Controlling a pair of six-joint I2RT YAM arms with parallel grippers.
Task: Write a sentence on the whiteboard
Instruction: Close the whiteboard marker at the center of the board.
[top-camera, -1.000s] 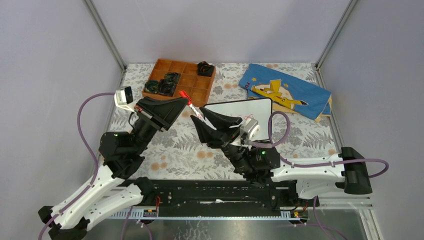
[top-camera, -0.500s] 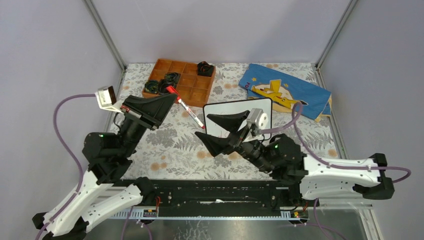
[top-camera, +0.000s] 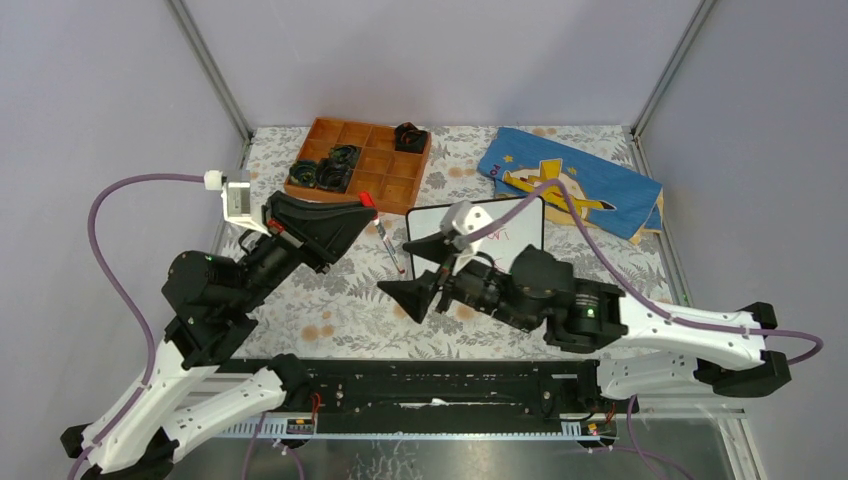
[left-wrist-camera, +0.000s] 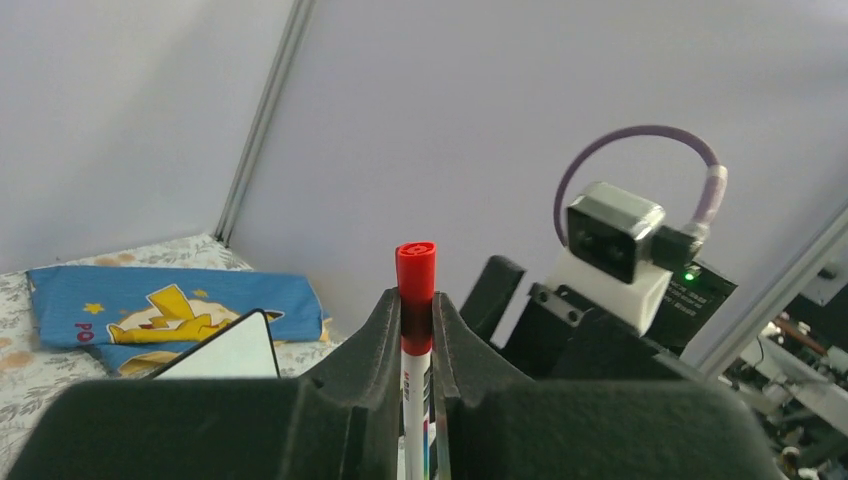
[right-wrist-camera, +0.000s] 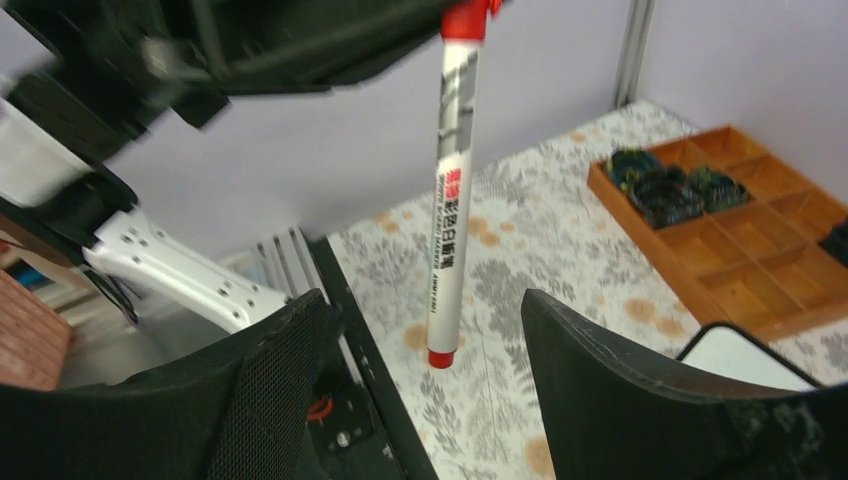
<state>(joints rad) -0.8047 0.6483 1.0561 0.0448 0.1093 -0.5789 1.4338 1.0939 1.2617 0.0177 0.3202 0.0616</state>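
Note:
The whiteboard (top-camera: 515, 222) lies mid-table, its near part hidden behind my right arm. Faint red marks of the sentence (top-camera: 498, 236) show on it, too small to read. My left gripper (top-camera: 366, 206) is shut on a white marker (top-camera: 391, 246) near its red cap and holds it slanting down above the table. In the left wrist view the marker (left-wrist-camera: 416, 300) stands between the fingers. My right gripper (top-camera: 415, 270) is open, its jaws standing either side of the marker's lower end without touching. In the right wrist view the marker (right-wrist-camera: 449, 200) hangs between the open fingers (right-wrist-camera: 585, 350).
A wooden compartment tray (top-camera: 362, 163) with black parts stands at the back left, also in the right wrist view (right-wrist-camera: 740, 235). A blue cloth with a yellow figure (top-camera: 570, 182) lies at the back right. The black base rail (top-camera: 430, 385) runs along the near edge.
My left gripper has swung the marker so that it points down toward the right gripper. My right arm has moved toward the near side and turned its open jaws round the marker's lower end.

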